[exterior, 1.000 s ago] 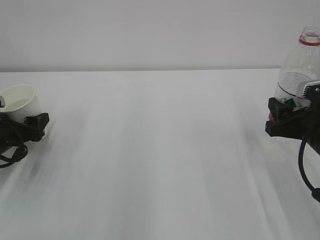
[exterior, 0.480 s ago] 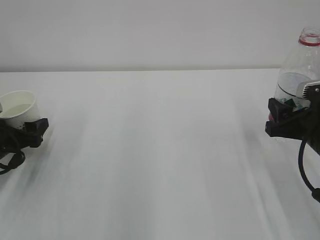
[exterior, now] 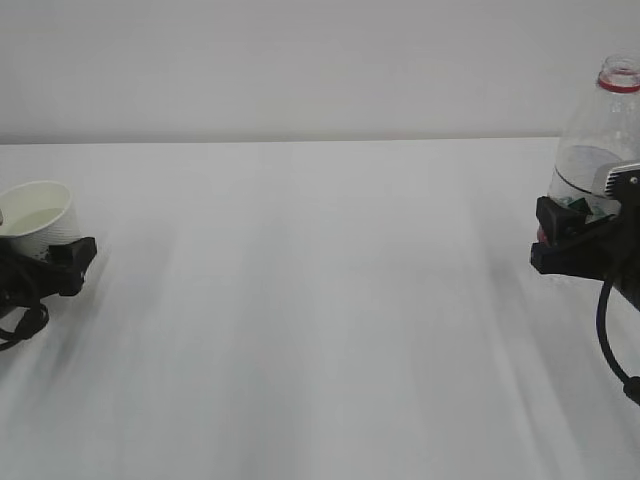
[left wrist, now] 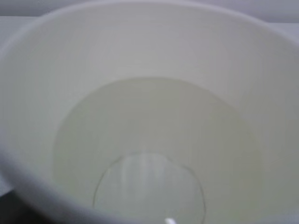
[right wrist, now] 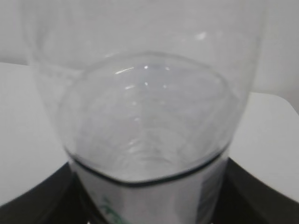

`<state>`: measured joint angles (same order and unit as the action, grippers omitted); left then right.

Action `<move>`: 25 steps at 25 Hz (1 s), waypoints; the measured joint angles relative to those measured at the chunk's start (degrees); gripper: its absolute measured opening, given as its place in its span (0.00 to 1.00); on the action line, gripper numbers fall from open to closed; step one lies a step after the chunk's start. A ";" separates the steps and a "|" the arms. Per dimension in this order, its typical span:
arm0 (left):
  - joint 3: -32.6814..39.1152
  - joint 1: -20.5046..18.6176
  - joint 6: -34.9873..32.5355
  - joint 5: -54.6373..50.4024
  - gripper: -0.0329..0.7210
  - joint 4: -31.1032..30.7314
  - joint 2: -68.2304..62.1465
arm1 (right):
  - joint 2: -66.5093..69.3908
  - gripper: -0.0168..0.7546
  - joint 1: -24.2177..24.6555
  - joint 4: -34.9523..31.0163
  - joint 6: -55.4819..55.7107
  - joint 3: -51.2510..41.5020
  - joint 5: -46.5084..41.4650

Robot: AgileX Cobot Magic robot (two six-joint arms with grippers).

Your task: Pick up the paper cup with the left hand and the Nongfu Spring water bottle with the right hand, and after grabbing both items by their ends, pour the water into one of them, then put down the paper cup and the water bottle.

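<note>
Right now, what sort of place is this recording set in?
Probably a lab or test bench: a bare white table against a plain wall, with only a paper cup and a water bottle.

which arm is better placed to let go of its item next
Right, likely. The bottle stands upright with the right gripper around its lower part. The left gripper sits by the cup, which already looks set down.

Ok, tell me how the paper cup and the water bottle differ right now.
The paper cup is short, opaque white and wide-mouthed; the water bottle is tall, clear plastic, narrowing to a red-ringed neck. The cup sits at the table's left edge, the bottle at the right. Both stand upright, uncapped, holding water.
</note>
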<state>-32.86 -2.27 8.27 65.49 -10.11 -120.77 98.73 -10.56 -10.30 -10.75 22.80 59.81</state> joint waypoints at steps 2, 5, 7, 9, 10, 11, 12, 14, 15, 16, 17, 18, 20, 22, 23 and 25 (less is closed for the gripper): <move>1.13 0.00 0.00 0.00 0.96 0.00 0.40 | 0.00 0.67 0.00 0.00 0.00 0.00 0.00; 3.05 0.00 0.00 0.00 0.96 0.00 1.66 | 0.00 0.67 0.00 0.00 0.00 0.00 0.00; 3.97 0.00 0.00 0.00 0.96 0.00 2.95 | 0.00 0.67 0.00 0.00 0.00 0.00 0.00; 4.99 0.00 0.00 0.00 0.96 0.00 4.21 | 0.00 0.67 0.00 0.00 0.00 0.00 0.00; 5.55 0.00 0.00 0.00 0.96 0.00 4.62 | 0.00 0.67 0.00 0.00 0.00 0.00 0.00; 5.95 0.00 0.00 0.00 0.96 0.08 5.16 | 0.00 0.67 0.00 0.00 0.00 0.00 0.00; 6.44 0.00 0.00 0.00 0.96 0.08 5.63 | 0.00 0.67 0.00 0.00 0.00 0.00 0.00; 7.46 0.00 0.00 0.00 0.96 0.08 6.47 | 0.00 0.67 0.00 0.00 0.00 0.00 0.00; 8.15 0.00 0.00 0.09 0.96 0.08 7.02 | 0.00 0.67 0.00 0.00 0.00 0.00 0.00; 8.92 0.00 0.00 0.09 0.96 0.08 7.68 | 0.00 0.67 0.00 0.00 0.00 0.00 0.00; 9.76 0.00 0.00 0.09 0.96 0.08 8.20 | 0.00 0.67 0.00 0.00 0.00 0.00 0.00; 10.45 0.00 0.00 0.09 0.96 0.08 8.82 | 0.00 0.67 0.00 0.00 0.00 0.00 0.00; 12.06 0.00 0.00 0.09 0.96 0.08 9.96 | 0.00 0.67 0.00 0.00 0.00 0.00 0.00; 13.48 0.00 0.00 0.09 0.96 -0.27 10.98 | 0.00 0.67 0.00 0.00 0.00 0.00 0.00; 14.20 0.00 0.00 0.09 0.96 -0.83 11.48 | 0.00 0.67 0.00 0.00 0.00 0.00 0.00; 15.25 0.00 0.00 0.09 0.96 -2.67 12.72 | 0.00 0.67 0.00 0.13 0.00 0.00 0.00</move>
<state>-17.61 -2.27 8.27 65.58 -12.78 -108.06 98.73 -10.56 -10.17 -10.75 22.80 59.81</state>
